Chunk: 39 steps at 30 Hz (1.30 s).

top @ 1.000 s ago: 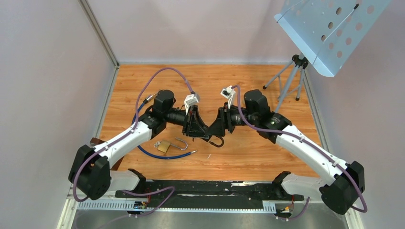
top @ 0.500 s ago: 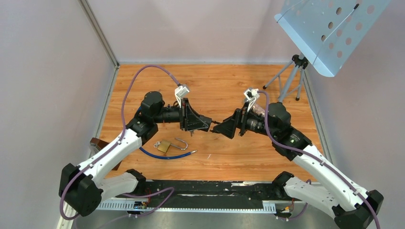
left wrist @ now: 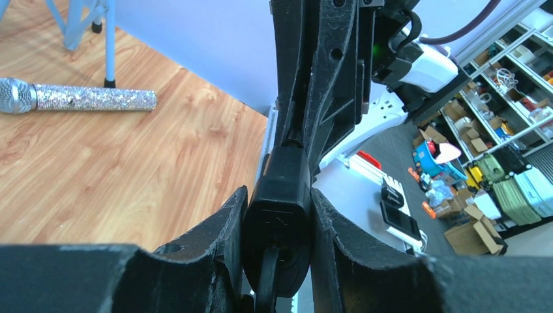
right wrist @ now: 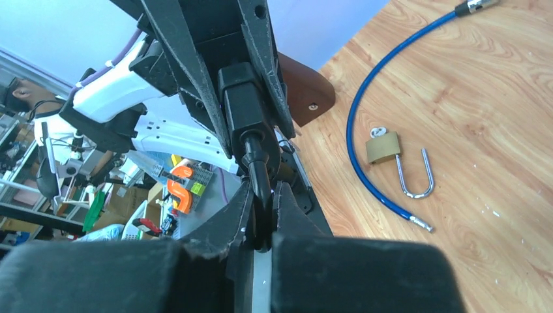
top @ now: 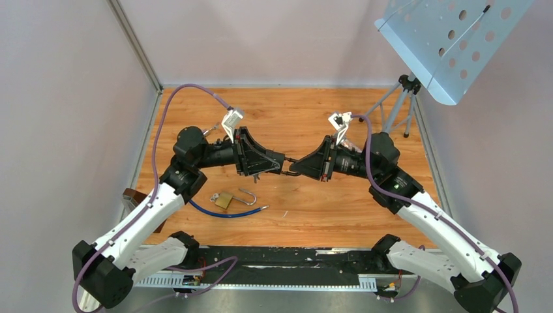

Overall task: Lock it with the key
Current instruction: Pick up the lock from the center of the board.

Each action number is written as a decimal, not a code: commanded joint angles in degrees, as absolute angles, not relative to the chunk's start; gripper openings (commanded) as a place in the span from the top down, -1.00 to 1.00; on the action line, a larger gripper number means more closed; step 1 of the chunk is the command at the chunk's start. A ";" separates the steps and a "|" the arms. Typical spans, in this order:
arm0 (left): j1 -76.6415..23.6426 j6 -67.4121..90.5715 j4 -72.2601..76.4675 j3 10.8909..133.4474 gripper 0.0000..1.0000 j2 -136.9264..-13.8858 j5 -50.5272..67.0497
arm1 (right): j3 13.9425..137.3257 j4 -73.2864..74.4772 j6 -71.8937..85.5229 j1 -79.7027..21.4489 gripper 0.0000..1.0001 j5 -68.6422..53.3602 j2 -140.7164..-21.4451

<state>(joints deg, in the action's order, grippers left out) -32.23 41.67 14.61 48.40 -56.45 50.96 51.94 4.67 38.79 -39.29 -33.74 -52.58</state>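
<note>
one brass padlock, boxy body with a silver u-shackle swung open, lies on the wood-grain table just beside one blue cable, about 8 o'clock from where the two arms meet. left fingers pinch one black blocky piece. right fingers are clamped on its thin loop.

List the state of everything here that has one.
left gripper: shut on the body of the black lock.
right gripper: shut on its loop end.
black lock: held off the table between both grippers.
brass padlock: shackle open, lying on the table.
blue cable: loose, curved, end free.
microphone: lying flat.
music stand: standing upright.
</note>
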 commanded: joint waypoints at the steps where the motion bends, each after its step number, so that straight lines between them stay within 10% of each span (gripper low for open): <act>1: -32.90 44.11 19.00 54.47 0.93 -55.80 53.64 | 54.84 -1.81 37.24 -38.94 1.00 -36.25 -53.60; 6: -32.96 42.74 18.49 55.01 -0.34 -56.03 57.11 | 56.29 -4.54 35.46 -39.09 1.00 -37.15 -52.40; 19: -32.97 42.90 22.15 53.20 -0.60 -55.92 60.75 | 58.15 -10.63 41.90 -39.11 1.00 -38.73 -53.91; 26: -33.04 40.05 18.68 52.89 -0.26 -56.83 59.17 | 56.99 -14.48 44.23 -39.08 1.00 -39.57 -53.60; 39: -33.01 40.78 18.01 53.52 1.00 -57.16 57.52 | 55.40 -10.15 40.51 -39.09 1.00 -38.30 -52.11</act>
